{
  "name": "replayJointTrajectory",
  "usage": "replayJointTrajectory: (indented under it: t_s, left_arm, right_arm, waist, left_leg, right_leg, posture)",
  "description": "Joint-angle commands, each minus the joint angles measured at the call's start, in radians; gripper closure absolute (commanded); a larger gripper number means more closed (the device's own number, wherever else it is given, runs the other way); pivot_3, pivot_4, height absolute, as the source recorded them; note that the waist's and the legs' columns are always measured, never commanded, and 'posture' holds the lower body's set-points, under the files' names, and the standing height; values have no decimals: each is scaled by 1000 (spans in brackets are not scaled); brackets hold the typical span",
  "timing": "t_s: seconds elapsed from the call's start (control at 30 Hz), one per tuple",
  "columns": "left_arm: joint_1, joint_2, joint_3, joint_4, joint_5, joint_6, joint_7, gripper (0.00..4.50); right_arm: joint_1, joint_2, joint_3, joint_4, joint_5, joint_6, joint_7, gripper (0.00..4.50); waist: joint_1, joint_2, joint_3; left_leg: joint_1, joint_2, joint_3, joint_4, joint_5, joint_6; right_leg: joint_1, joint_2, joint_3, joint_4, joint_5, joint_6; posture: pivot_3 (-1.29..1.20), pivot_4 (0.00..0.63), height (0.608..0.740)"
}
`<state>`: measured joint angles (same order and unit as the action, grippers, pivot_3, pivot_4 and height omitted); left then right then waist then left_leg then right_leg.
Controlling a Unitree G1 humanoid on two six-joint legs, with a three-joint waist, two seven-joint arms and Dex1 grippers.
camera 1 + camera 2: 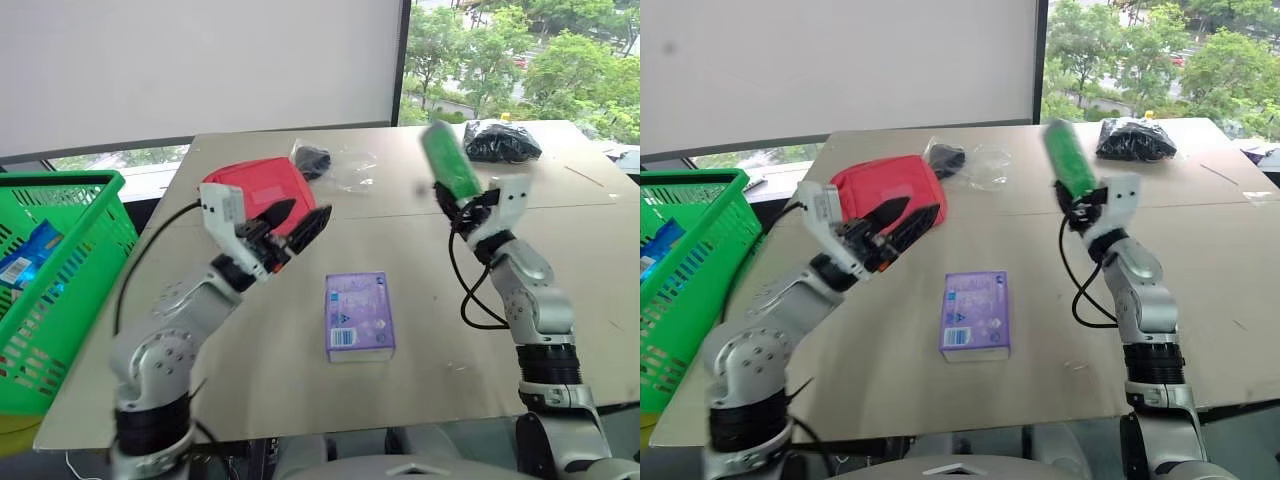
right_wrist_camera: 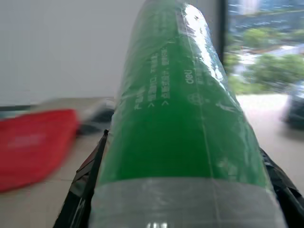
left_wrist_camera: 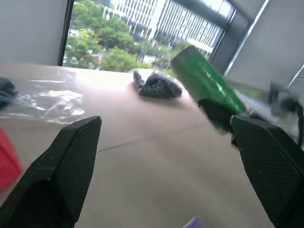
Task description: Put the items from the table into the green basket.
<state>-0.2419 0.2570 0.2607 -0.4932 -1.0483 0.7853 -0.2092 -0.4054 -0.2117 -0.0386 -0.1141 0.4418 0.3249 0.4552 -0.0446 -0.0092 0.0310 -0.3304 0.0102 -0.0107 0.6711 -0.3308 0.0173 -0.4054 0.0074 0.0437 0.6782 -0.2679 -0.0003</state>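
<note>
My right gripper (image 1: 460,203) is shut on the lower end of a green cylinder container (image 1: 449,158), holding it tilted in the air above the table (image 1: 440,300). To its left my left gripper (image 1: 298,222) hangs open and empty, just in front of the red zip pouch (image 1: 258,182). A flat purple box (image 1: 359,315) lies between the arms. At the back lie a clear bag with black contents (image 1: 335,163) and a black crinkled bag (image 1: 502,140). The green basket (image 1: 62,182) stands beside the table's left edge.
A blue packet (image 1: 27,254) lies inside the basket. A window with trees is behind the table's far right; a white wall panel is behind the rest. Black cables hang from both arms.
</note>
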Motion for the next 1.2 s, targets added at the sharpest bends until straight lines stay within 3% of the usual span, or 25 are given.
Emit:
replayJointTrajectory:
  t_s: [0.03,0.4,0.63,0.77,0.83,0.93,1.2]
  left_arm:
    - [-23,-44,23,-1,-131,-25,17,0]
    - [-50,-47,-76,9,-229,-3,-49,0]
    - [-57,-58,-88,13,-264,-39,-56,0]
    - [-73,-58,-80,25,-264,-62,-57,1673]
    - [-90,-47,-72,36,-229,-82,-55,2171]
    - [-134,-25,-41,55,-213,-107,-40,2405]
    - [-299,259,201,154,38,-276,16,2407]
  right_arm:
    - [-25,-11,31,-145,107,69,84,2436]
    - [-26,-51,114,-336,342,304,210,2436]
    - [-23,-76,114,-364,393,359,220,2436]
    - [-32,-72,114,-357,376,362,199,2437]
    - [-41,-70,112,-345,367,357,192,1483]
    - [-52,-66,104,-326,354,344,183,213]
    - [-85,-168,93,-235,300,290,305,78]
  waist:
    - [1,0,0]
    - [1,-1,0]
    - [-3,-1,0]
    - [-2,-1,0]
    - [-2,-1,0]
    - [-2,-1,0]
    - [-14,-2,1]
  left_leg:
    - [0,0,0,0,0,0]
    - [-1,-3,-2,2,0,0]
    - [-1,-3,-2,2,0,0]
    - [-1,-3,-2,3,0,0]
    - [-1,-3,-2,3,0,0]
    - [-1,-3,-2,3,0,0]
    - [0,-3,-2,1,1,-1]
  right_leg:
    - [0,0,0,0,0,0]
    - [0,-1,-1,1,0,0]
    - [0,0,0,0,0,0]
    - [0,0,0,0,0,0]
    - [0,0,0,0,0,0]
    - [0,0,0,0,0,0]
    - [-1,1,1,0,0,0]
  posture:
    - [-65,0,740]
    - [-68,0,740]
    - [-81,0,740]
    - [-81,0,740]
    - [-81,0,740]
    - [-81,0,740]
    - [-15,0,740]
